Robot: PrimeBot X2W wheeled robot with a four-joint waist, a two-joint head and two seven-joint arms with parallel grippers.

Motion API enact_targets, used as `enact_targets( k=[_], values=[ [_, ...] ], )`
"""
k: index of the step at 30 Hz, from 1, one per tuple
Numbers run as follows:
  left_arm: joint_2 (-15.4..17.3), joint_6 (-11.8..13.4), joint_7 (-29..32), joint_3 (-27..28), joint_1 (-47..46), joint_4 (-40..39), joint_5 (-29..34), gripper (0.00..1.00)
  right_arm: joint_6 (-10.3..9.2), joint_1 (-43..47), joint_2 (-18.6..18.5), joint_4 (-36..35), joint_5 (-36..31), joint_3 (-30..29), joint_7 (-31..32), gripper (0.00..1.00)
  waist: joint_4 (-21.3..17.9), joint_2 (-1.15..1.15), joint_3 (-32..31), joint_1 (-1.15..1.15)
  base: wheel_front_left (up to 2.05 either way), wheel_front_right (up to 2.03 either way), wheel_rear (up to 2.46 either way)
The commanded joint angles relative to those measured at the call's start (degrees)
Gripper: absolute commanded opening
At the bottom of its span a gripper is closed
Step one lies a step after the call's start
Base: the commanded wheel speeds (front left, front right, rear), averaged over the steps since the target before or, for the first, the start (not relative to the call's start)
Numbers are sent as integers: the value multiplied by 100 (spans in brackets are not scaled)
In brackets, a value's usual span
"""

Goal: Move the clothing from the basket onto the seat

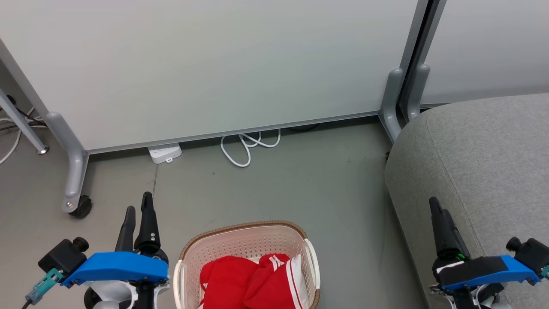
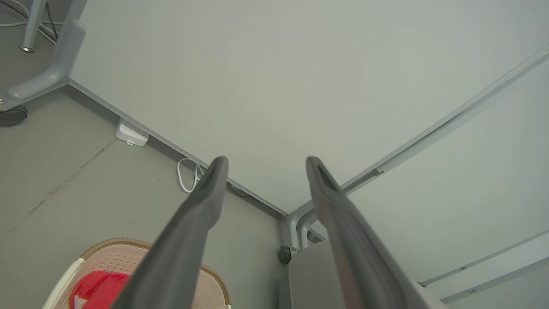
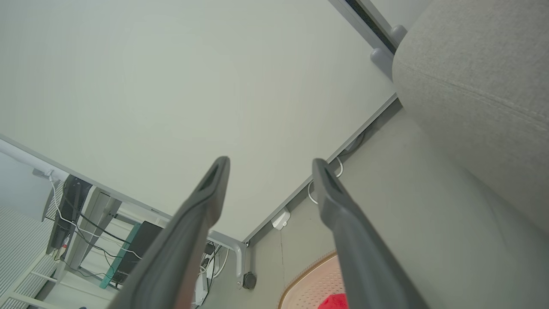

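Note:
The red clothing (image 1: 253, 281) lies bunched in the cream basket (image 1: 240, 240) on the floor at the bottom middle of the head view; the piece on the right has white stripes. The grey seat (image 1: 484, 159) fills the right side. My left gripper (image 1: 138, 204) hovers left of the basket, open and empty. My right gripper (image 1: 434, 201) stands at the seat's left side, open with nothing between its fingers. The left wrist view shows the left gripper (image 2: 263, 161), the basket (image 2: 116, 246) and clothing (image 2: 98, 285). The right wrist view shows the right gripper (image 3: 270, 162), the seat (image 3: 476, 77) and the basket's rim (image 3: 309, 274).
A pale partition panel (image 1: 214, 64) on grey castor feet (image 1: 75, 176) stands behind the basket. A white power strip (image 1: 164, 152) and looped white cable (image 1: 246, 148) lie at its base. Grey floor separates basket and seat.

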Motion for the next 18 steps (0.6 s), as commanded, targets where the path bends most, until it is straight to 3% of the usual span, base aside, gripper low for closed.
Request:
enact_targets(
  k=[1, 18],
  values=[
    [46, 25, -59, -48, -174, -85, 219, 100, 11, -164, -43, -52, -189, 36, -57, 100, 1, 0, 1, 0, 0, 0, 0],
    [174, 179, -398, -495, -188, 1, 1726, 100, 13, -185, -56, 97, -1693, 263, -399, 100, 3, 0, 11, 0, 0, 0, 0]
  ],
)
